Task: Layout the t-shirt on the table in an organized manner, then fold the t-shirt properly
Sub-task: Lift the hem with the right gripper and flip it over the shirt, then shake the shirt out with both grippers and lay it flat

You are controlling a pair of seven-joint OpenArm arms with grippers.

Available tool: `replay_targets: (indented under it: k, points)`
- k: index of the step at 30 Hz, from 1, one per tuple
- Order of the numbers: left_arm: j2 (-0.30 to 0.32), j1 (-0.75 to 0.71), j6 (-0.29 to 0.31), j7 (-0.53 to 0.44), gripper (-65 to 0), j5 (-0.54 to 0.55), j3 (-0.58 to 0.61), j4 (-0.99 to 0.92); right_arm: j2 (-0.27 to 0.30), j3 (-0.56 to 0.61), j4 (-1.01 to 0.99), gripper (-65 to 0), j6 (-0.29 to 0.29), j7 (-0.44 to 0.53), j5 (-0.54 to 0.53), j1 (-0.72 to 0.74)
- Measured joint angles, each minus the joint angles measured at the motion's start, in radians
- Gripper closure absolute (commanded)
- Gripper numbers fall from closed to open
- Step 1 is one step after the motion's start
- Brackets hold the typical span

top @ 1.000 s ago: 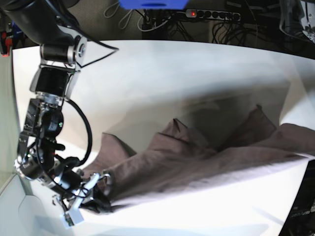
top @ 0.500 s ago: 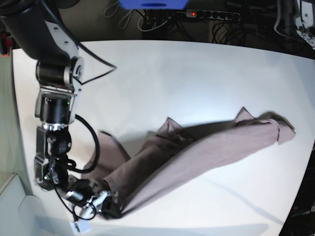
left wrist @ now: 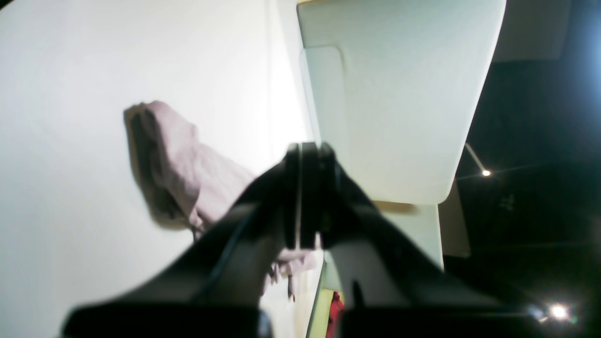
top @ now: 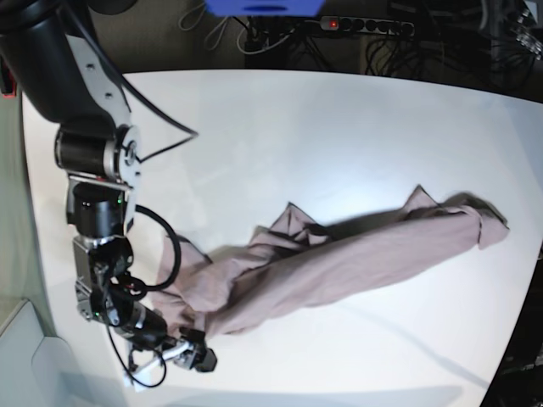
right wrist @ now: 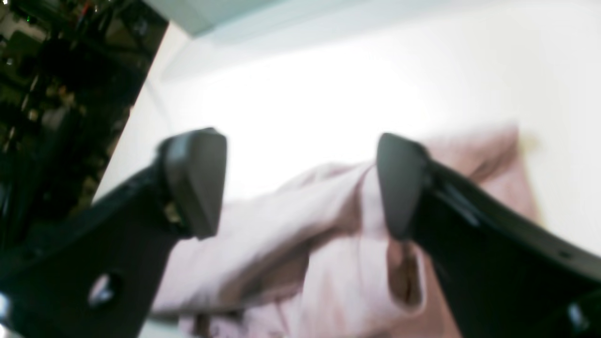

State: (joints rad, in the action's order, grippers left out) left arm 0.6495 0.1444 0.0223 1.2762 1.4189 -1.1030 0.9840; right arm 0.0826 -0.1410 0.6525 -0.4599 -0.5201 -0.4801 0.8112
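Observation:
The mauve t-shirt (top: pixel 356 254) lies bunched in a long slanting strip on the white table (top: pixel 297 136), running from front left to far right. My right gripper (top: pixel 197 358) hovers just off its front-left end. In the right wrist view that gripper (right wrist: pixel 300 183) is open, its fingers (right wrist: pixel 197 178) wide apart, with the t-shirt (right wrist: pixel 300 263) lying loose beyond them. My left gripper (left wrist: pixel 305 192) is shut on nothing and held above the table (left wrist: pixel 61 141), away from the t-shirt (left wrist: pixel 173 164). Only a bit of that arm shows in the base view.
A power strip (top: pixel 365 25) with a red light and tangled cables lie behind the table's far edge, beside a blue object (top: pixel 263 7). A pale panel (top: pixel 25 356) stands off the front-left corner. It also shows as a pale panel (left wrist: pixel 389 94) in the left wrist view.
My right gripper has opened and let go of the shirt's front-left end, which has slumped onto the table. The left arm still shows a little in the base view, and the shirt now lies slack.

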Motion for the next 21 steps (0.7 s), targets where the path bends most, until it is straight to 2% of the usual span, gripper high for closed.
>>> replay_targets:
  k: [3, 6, 8, 11, 13, 18, 21]
  points:
    - [-0.002, 0.003, 0.000, 0.002, -0.4, 0.001, 0.002, 0.000, -0.003, 0.000, 0.164, -48.5, 0.001, -0.107, -0.035, -0.110]
    - [0.000, -0.014, 0.000, -0.011, -0.4, 0.000, -0.001, -0.001, -0.013, -0.001, 0.405, -45.5, -0.005, -0.146, -0.098, -0.315]
    - [-0.002, -0.019, 0.000, -0.008, -0.4, 0.000, -0.001, -0.001, -0.050, -0.001, 0.522, -44.9, 0.011, -0.176, -0.075, -0.424]
    - [-0.019, -0.009, 0.000, -0.011, -0.4, 0.003, 0.000, 0.010, -0.109, 0.007, 0.633, -44.9, 0.004, -0.180, -0.098, -0.538]
    - [-0.026, -0.009, 0.000, -0.004, -0.4, 0.000, 0.001, 0.010, -0.138, 0.010, 0.638, -44.9, 0.002, -0.169, -0.105, -0.573]
    - [-0.033, -0.011, 0.000, -0.011, -0.4, 0.001, -0.001, 0.009, -0.149, 0.101, 0.568, -44.9, 0.002, -0.165, -0.101, -0.618]
    - [-0.040, -0.014, 0.000, 0.001, -0.4, 0.000, 0.000, 0.009, -0.146, 0.154, 0.480, -44.8, 0.002, -0.085, -0.098, -0.596]
